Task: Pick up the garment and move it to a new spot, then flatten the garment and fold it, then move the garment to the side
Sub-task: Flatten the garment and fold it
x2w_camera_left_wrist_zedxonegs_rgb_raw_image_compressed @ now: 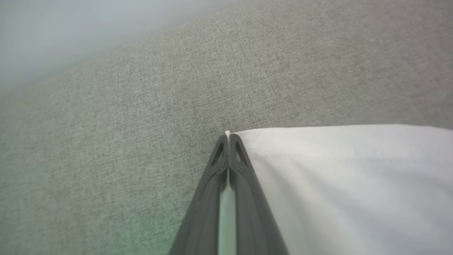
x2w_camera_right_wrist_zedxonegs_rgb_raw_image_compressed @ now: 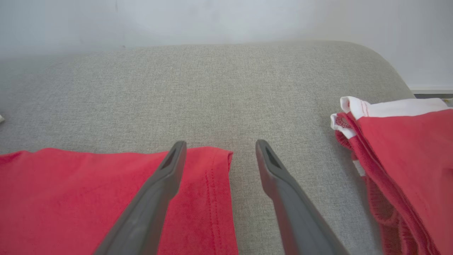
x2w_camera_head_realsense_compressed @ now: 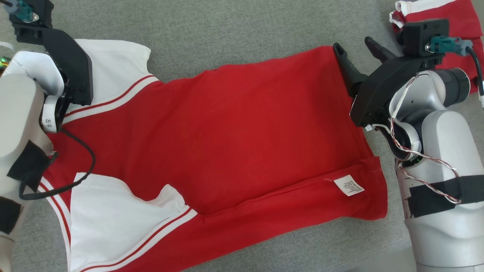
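T-shirt (x2w_camera_head_realsense_compressed: 234, 124), red with white sleeves and red-and-white striped trim, lies spread flat across the grey fabric-covered worktop (x2w_camera_head_realsense_compressed: 234, 22), neck end toward the robot's left and hem toward its right. A white care label (x2w_camera_head_realsense_compressed: 348, 185) shows on the folded-over strip near the hem.

Left gripper (x2w_camera_left_wrist_zedxonegs_rgb_raw_image_compressed: 227, 136): fingers pressed together, pinching the corner of the white sleeve (x2w_camera_left_wrist_zedxonegs_rgb_raw_image_compressed: 336, 177) at the far edge of the T-shirt, with a thin white line of cloth visible between the fingertips.

Right gripper (x2w_camera_right_wrist_zedxonegs_rgb_raw_image_compressed: 220, 145): fingers spread wide and holding nothing. One finger is over the far hem corner (x2w_camera_right_wrist_zedxonegs_rgb_raw_image_compressed: 216, 166), the other over bare worktop beside it.

A second red-and-white garment (x2w_camera_right_wrist_zedxonegs_rgb_raw_image_compressed: 407, 159) lies folded at the far right, apart from the T-shirt.
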### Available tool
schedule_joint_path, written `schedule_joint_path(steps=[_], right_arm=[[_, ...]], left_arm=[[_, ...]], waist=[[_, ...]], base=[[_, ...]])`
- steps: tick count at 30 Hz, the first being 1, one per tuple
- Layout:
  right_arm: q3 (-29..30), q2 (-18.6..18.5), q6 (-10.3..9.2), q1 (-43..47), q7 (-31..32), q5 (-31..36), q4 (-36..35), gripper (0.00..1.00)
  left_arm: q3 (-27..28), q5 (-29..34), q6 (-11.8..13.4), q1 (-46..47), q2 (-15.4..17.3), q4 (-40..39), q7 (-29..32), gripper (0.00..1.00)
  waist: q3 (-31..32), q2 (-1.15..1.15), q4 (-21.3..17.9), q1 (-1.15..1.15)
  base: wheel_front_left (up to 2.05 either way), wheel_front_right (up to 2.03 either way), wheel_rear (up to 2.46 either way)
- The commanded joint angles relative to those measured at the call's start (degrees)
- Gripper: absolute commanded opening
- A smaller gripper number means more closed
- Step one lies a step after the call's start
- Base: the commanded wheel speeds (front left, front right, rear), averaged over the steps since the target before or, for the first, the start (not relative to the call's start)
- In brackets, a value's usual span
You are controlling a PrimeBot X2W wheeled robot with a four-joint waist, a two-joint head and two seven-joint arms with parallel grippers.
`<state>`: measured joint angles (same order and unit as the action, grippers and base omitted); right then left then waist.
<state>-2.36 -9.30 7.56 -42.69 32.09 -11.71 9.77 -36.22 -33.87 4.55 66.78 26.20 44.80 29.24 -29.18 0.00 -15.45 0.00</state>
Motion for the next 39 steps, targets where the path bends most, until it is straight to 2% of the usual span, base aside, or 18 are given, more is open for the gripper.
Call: schedule_joint_path(steps=[1, 8, 19, 26, 27, 30, 32, 33, 34, 39], right_arm=[[-0.04, -0.31, -0.14, -1.00, 0.59, 0.45, 0.23, 1.00], [2.24, -1.42, -0.14, -4.77, 7.86, 2.29, 4.13, 1.00], [-1.08, -2.64, -0.14, -12.53, 18.51, 3.17, 11.74, 1.00], [-3.08, -2.95, -0.14, -12.98, 16.19, 4.38, 15.79, 1.00], [-3.47, -2.97, -0.14, -13.07, 15.41, 4.46, 16.50, 0.96], [-4.80, -3.11, -0.14, -13.42, 14.42, 4.16, 18.79, 0.49], [-5.56, -3.16, -0.14, -13.55, 13.78, 3.54, 19.86, 0.35], [-6.13, -3.34, -0.14, -13.70, 13.35, 3.33, 20.20, 0.25], [-6.63, -3.49, -0.14, -13.73, 12.99, 3.07, 20.54, 0.00], [-7.44, -3.96, -0.14, -14.01, 10.64, 2.33, 20.85, 0.00]], left_arm=[[-0.31, -0.16, -0.17, -2.29, 0.84, 0.61, 0.48, 0.00], [-0.52, -0.40, -0.26, -2.05, 1.28, -1.50, 0.61, 0.00], [-0.97, -0.89, -0.53, -2.22, 2.12, -4.01, 1.14, 0.00], [-1.36, -1.12, -0.32, -1.48, 1.67, -5.23, 1.65, 0.00], [-1.43, -1.10, -0.27, -1.38, 1.70, -5.33, 1.67, 0.00], [-1.59, -1.07, -0.16, -1.08, 1.92, -5.58, 1.79, 0.00], [-1.65, -1.20, -0.11, -0.95, 1.92, -5.65, 1.86, 0.00], [-1.67, -1.24, -0.08, -0.83, 1.90, -5.66, 1.84, 0.00], [-1.69, -1.31, -0.07, -0.78, 1.88, -5.69, 1.77, 0.00], [-1.07, -1.77, -0.36, -0.44, 1.69, -6.55, 0.10, 0.00]], waist=[[-0.20, 0.00, 0.18, 0.00], [-0.53, 0.00, 0.83, 0.00], [-1.38, 0.00, 1.99, 0.00], [-2.17, 0.00, 2.59, 0.00], [-2.30, 0.00, 2.63, 0.00], [-2.68, 0.00, 2.65, 0.00], [-2.82, 0.00, 2.65, 0.00], [-2.88, 0.00, 2.64, 0.00], [-2.88, 0.00, 2.62, 0.00], [-2.73, 0.00, 2.68, 0.00]], base=[[0.00, 0.00, 0.00], [0.00, 0.00, 0.00], [0.00, 0.00, 0.00], [0.00, 0.00, 0.00], [0.00, 0.00, 0.00], [0.00, 0.00, 0.00], [0.00, 0.00, 0.00], [0.00, 0.00, 0.00], [0.00, 0.00, 0.00], [0.00, 0.00, 0.00]])
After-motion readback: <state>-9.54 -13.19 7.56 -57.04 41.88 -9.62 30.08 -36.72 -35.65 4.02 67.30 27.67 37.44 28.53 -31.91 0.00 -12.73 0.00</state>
